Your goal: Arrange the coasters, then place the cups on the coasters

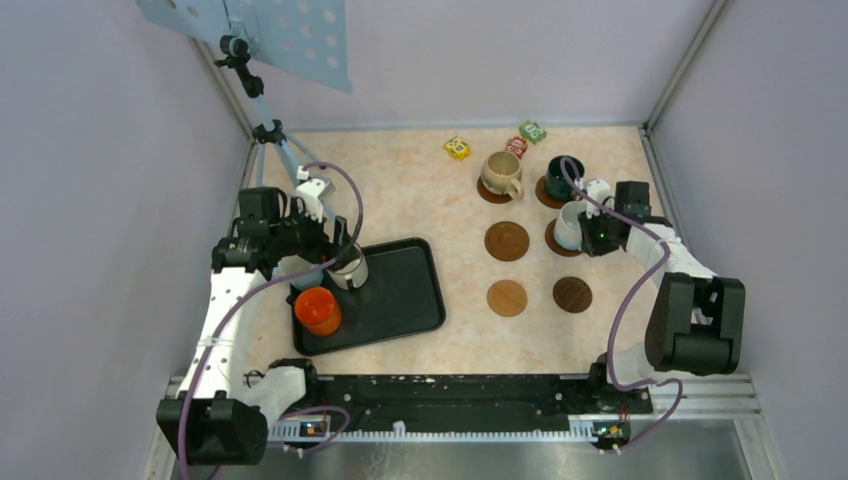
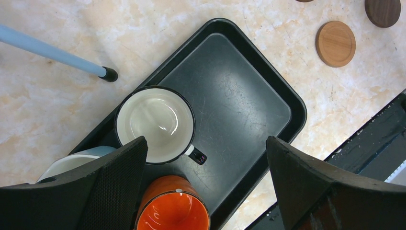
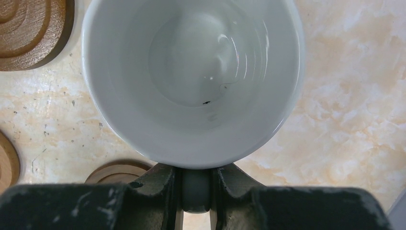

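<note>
Biggest thing first: the table [image 1: 420, 190] is split pretty cleanly. The black tray [image 1: 400, 290] is on the left and the coaster grid is laid out on the right.

Three mugs are parked on the tray: the orange mug [image 1: 318, 309], the dark-rimmed white mug [image 2: 155, 123], and a pale one [image 2: 72, 160] mostly hidden under a finger. The left gripper [image 2: 206, 143] is held spread wide above the dark-rimmed one, with nothing touched.

The step in hand looks like the set-down of the white mug [image 3: 191, 72] on the right-hand coaster of the middle row [image 3: 117, 168]. Whether the base is seated can't be told. The beige mug [image 1: 500, 172] and green mug [image 1: 563, 172] are on coasters just behind, so they should be cleared on the way out.

Only a sliver of brown is seen past the mug wall on the gripper side. Centring should therefore be checked from the top view before anything is let go. The empty coasters [image 1: 507, 241] nearby are best left unbumped.

Smallest bit, biggest deal: the handle [image 3: 195, 184] is pinched in the right gripper [image 3: 196, 191], with the jaws pressed together on it. A mug can swing when it's gripped like that, so it should be kept level and lowered straight. It should only be released once the weight is taken by the coaster.
</note>
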